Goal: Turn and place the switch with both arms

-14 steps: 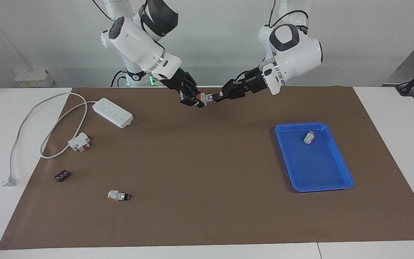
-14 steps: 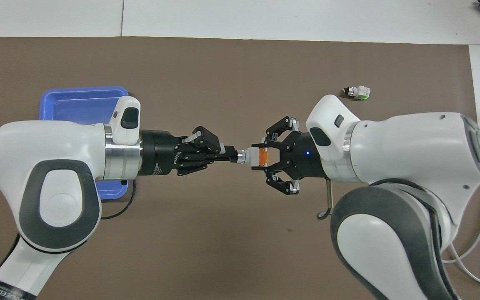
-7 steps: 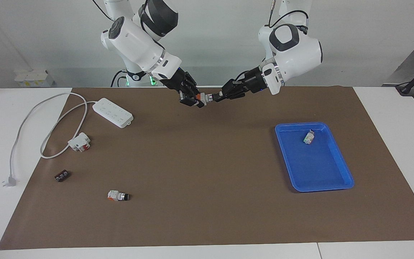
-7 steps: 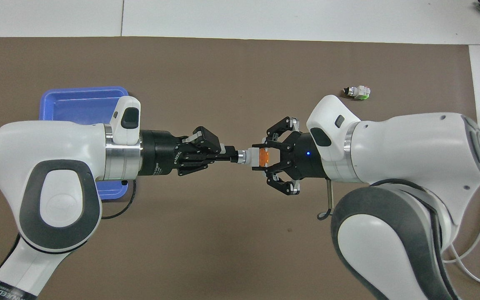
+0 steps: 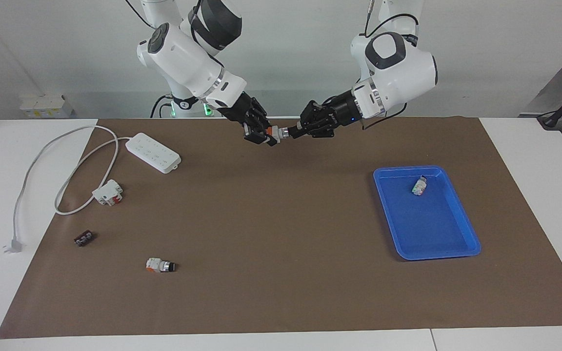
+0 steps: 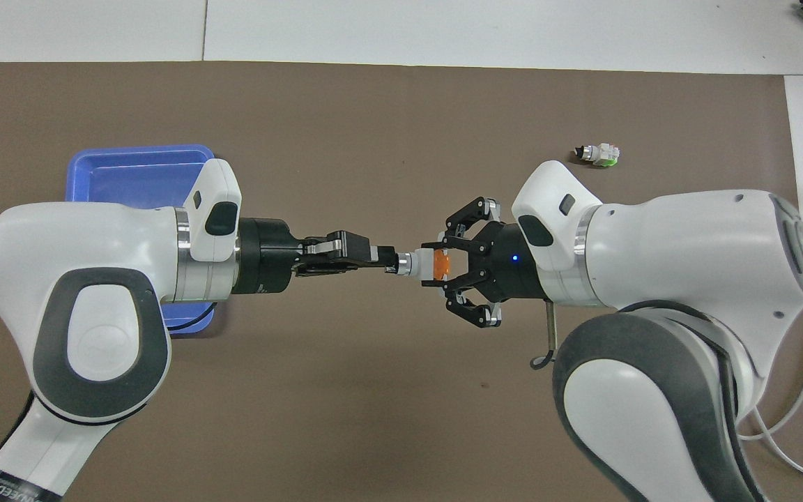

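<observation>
The switch (image 5: 279, 131) hangs in the air between my two grippers, lying level over the brown mat near the robots' edge. My right gripper (image 5: 267, 137) is shut on its white and orange body (image 6: 433, 263). My left gripper (image 5: 294, 130) is shut on its black knob tip (image 6: 389, 258), past the silver collar. In the overhead view the left gripper (image 6: 382, 256) and the right gripper (image 6: 438, 263) point at each other along one line.
A blue tray (image 5: 432, 229) at the left arm's end holds a small white piece with green marks (image 5: 419, 185). At the right arm's end lie a power strip (image 5: 153, 152) with its cable, a white and red block (image 5: 108, 192), a small black part (image 5: 84, 238) and a near-twin switch (image 5: 160, 265).
My left gripper has rolled about its own axis while on the knob; its fingers now show edge-on from above. The right gripper and the switch body have stayed in place.
</observation>
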You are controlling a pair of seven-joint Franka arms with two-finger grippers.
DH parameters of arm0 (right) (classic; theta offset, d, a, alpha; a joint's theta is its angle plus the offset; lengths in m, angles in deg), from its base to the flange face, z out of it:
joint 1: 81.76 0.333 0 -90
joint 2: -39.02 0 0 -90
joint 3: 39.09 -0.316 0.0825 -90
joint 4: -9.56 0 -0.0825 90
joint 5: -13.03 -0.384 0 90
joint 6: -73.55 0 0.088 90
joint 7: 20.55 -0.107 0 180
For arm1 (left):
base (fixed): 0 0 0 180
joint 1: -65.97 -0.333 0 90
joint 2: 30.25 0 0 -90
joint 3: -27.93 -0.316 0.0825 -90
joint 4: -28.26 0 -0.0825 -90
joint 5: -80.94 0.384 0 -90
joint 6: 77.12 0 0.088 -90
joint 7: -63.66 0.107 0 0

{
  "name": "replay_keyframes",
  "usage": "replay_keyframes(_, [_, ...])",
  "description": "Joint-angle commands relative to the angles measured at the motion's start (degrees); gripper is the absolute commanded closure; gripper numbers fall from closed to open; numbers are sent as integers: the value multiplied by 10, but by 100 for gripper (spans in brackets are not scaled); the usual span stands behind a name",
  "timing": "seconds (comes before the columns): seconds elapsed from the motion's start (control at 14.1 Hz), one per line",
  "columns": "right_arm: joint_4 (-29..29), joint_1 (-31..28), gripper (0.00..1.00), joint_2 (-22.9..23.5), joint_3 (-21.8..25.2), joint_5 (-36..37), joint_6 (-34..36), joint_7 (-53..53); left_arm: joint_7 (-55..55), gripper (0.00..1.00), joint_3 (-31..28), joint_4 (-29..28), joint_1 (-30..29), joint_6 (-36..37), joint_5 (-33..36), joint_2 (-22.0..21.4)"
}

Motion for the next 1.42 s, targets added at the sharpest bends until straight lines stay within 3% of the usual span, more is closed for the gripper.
replay_keyframes(0.0, [-6, -1, 100, -14, -1, -14, -9, -3, 99, 100, -7, -13, 15, -7, 8, -5])
replay_keyframes(0.21, [-8, -2, 100, -14, -1, -14, -9, -3, 172, 100, -5, -13, 15, 0, 66, -4])
replay_keyframes(0.85, [-7, -2, 100, -14, -1, -14, -9, 0, 366, 100, -7, -10, 10, 58, 120, -12])
replay_keyframes(1.35, [-7, -2, 100, -14, -1, -14, -9, -1, 367, 100, -7, -8, 8, 54, 134, -11])
